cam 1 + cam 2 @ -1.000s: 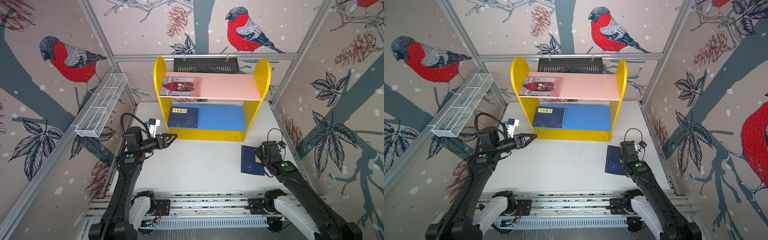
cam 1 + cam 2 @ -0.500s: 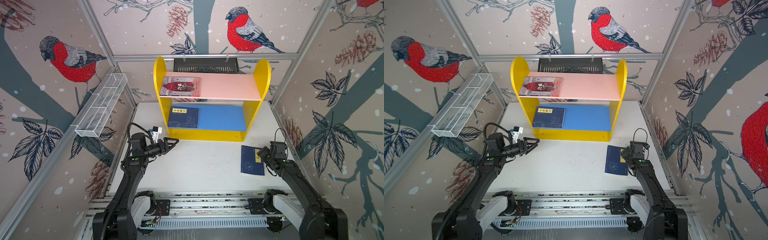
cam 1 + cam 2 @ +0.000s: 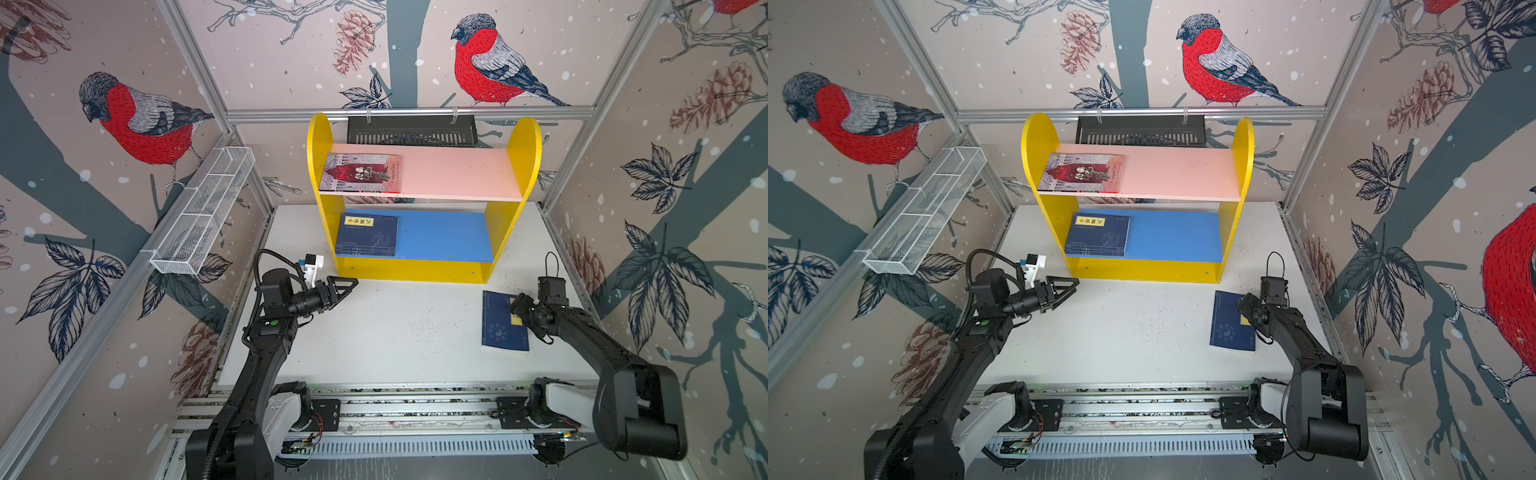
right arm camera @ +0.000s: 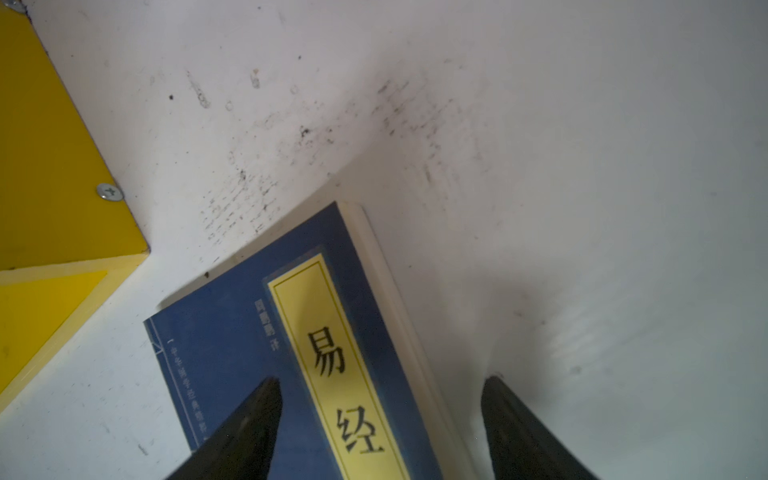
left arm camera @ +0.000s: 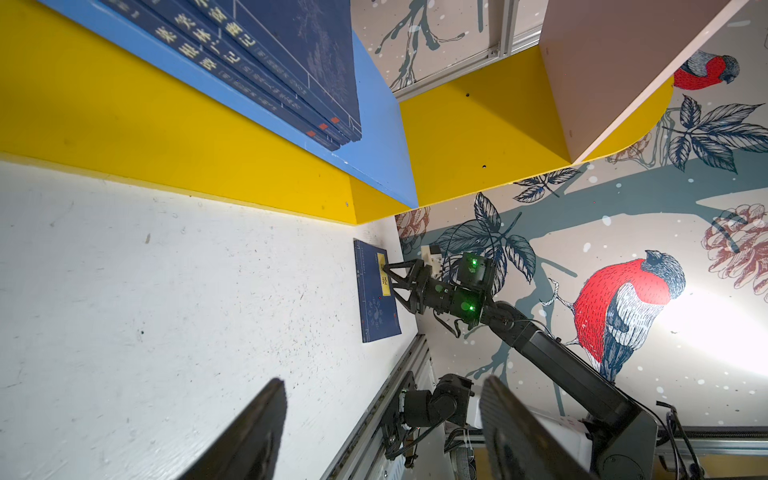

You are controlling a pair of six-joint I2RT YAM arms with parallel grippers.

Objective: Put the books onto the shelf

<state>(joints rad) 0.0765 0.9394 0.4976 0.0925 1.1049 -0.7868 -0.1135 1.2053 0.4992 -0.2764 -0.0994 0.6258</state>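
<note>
The shelf (image 3: 424,270) stands at the back of the white table (image 3: 395,332), with a black slotted tray (image 3: 411,131) hung on the rail behind it and a white wire basket (image 3: 203,212) on the left wall. A grey-and-red book (image 3: 361,172) lies flat at the left end of the pink upper board (image 3: 457,174). A stack of navy books (image 3: 368,237) lies flat at the left end of the blue lower board (image 3: 444,239); the left wrist view shows three spines in it. A lone navy book (image 3: 500,328) lies flat on the table in front of the shelf's right side, apart from it, cover up, its yellow label (image 4: 332,353) along the edge nearer the right wall. The right gripper (image 3: 516,305) is low over the far end of this book with its jaws spread wide: in the right wrist view one finger sits over the cover and the other over bare table beyond the page edge, so the edge lies between them ungrasped; whether either finger touches cannot be told. The left gripper (image 3: 351,284) hovers above the table just in front of the shelf's left front corner, pointing toward the right, its jaws released and holding nothing
</note>
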